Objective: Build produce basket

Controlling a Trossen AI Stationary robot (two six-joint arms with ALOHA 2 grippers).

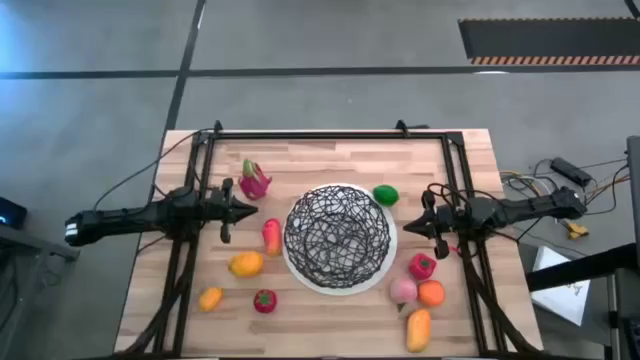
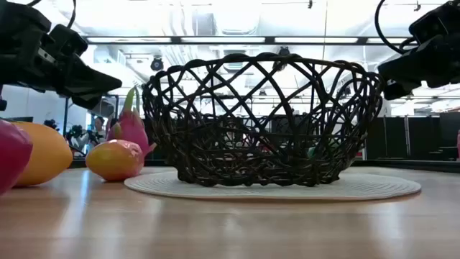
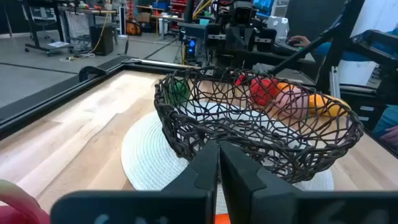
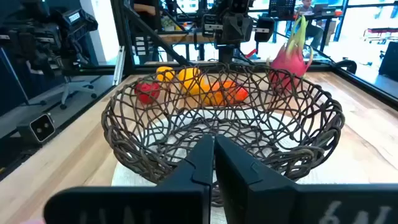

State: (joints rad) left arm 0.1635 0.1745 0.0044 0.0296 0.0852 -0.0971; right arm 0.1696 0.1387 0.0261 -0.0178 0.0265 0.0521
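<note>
High view, basket: we see the basket [image 1: 337,236] at frame centre on the table [image 1: 330,155], empty, the white mat under it showing all round.
High view, produce: we count pieces on both sides. Frame left: dragon fruit [image 1: 254,180], an orange-red piece [image 1: 271,236], a yellow piece [image 1: 246,264], a small orange piece [image 1: 210,298], a red piece [image 1: 264,301]. Frame right: lime [image 1: 385,195], a red piece [image 1: 422,266], peach, orange and yellow pieces clustered at lower right.
High view, grippers: the left gripper [image 1: 247,210] sits at frame left between dragon fruit and orange-red piece, near the basket; the right gripper [image 1: 410,227] sits at frame right just beside the rim. We cannot read the finger gap here.
High view, open room: bare board lies along the top edge and below the basket.
Low view, hidden parts: both arms are cut off by the upper corners; a dark red piece [image 2: 13,164] is cut by the left edge.
Left wrist view, end effector: the fingers [image 3: 202,168] meet, clenched on nothing; right-side produce shows only through the wire.
Right wrist view, end effector: the fingers [image 4: 200,158] are likewise pressed together and empty.
</note>
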